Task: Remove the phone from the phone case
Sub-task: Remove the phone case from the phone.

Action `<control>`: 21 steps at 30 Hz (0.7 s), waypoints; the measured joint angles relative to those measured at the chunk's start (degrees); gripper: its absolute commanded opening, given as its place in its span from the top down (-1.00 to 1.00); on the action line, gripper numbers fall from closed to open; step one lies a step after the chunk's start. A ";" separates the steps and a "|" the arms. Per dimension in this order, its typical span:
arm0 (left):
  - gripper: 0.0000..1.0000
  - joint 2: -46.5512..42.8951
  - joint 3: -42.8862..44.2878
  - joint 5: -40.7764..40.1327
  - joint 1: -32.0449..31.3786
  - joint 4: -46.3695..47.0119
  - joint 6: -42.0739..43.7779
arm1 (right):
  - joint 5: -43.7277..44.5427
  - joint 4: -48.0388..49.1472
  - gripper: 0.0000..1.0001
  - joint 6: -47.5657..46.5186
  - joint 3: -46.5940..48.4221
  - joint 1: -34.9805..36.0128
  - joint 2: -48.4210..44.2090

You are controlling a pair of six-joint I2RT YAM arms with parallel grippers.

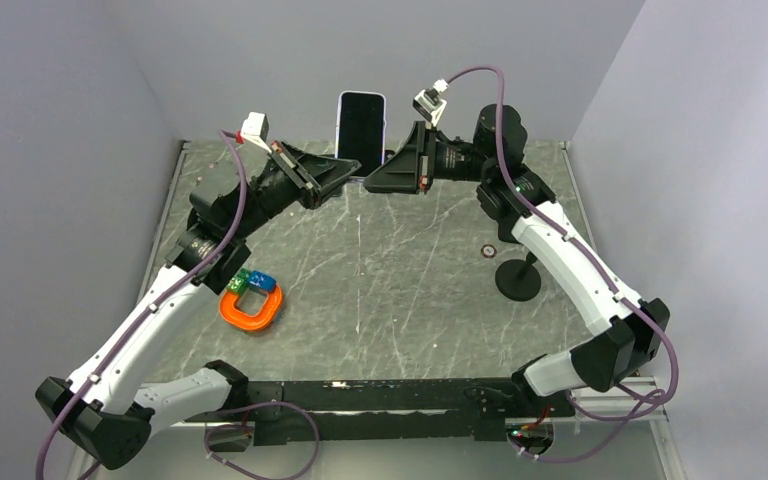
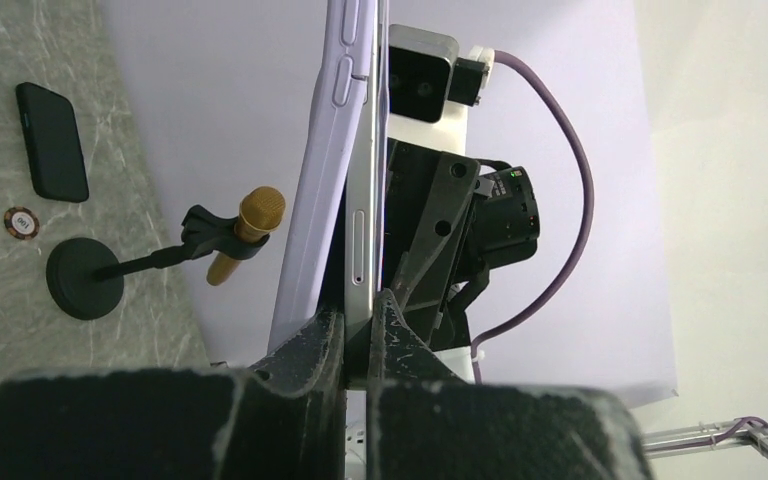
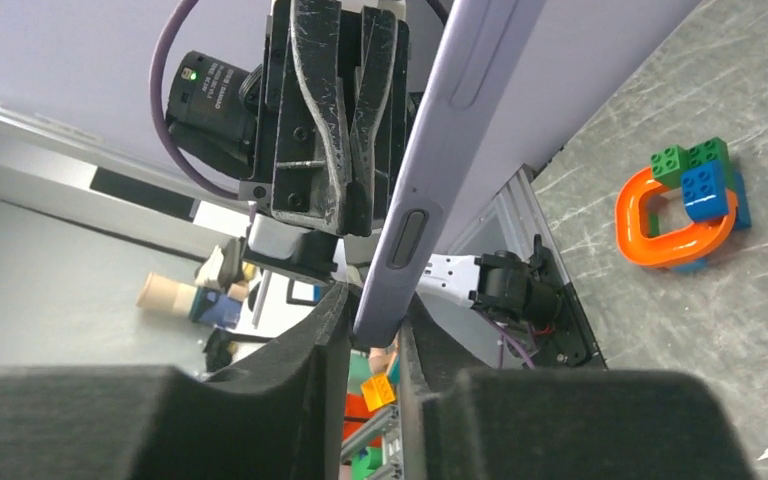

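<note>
The phone [image 1: 360, 128] stands upright above the back of the table, dark screen toward the top camera, with both grippers at its lower end. In the left wrist view my left gripper [image 2: 362, 322] is shut on the phone's bare silver edge [image 2: 364, 240]. The lilac phone case [image 2: 322, 170] has peeled away beside that edge. My right gripper [image 3: 375, 315] holds the case's lower corner [image 3: 430, 190] between its fingers; the case touches one pad and only a sliver of gap shows at the other. In the top view the left gripper [image 1: 343, 172] and right gripper [image 1: 372, 180] nearly meet.
An orange ring with green and blue bricks [image 1: 252, 303] lies left of centre. A small black microphone stand [image 1: 518, 278] and a round token [image 1: 487, 251] sit at the right. A dark flat phone-like slab [image 2: 52, 140] lies on the marble table [image 1: 410, 300].
</note>
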 measured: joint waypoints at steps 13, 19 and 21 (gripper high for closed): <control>1.00 -2.32 -5.95 0.46 0.11 2.89 -7.52 | -0.98 -1.77 1.00 -11.67 -2.38 0.37 -1.18; 1.00 -3.37 -9.79 2.84 0.26 4.39 -12.48 | -2.21 -5.51 1.00 -23.12 -4.11 0.59 -2.36; 1.00 -3.61 -10.25 3.32 0.39 4.35 -13.35 | -2.99 -6.56 1.00 -26.18 -4.07 0.59 -2.36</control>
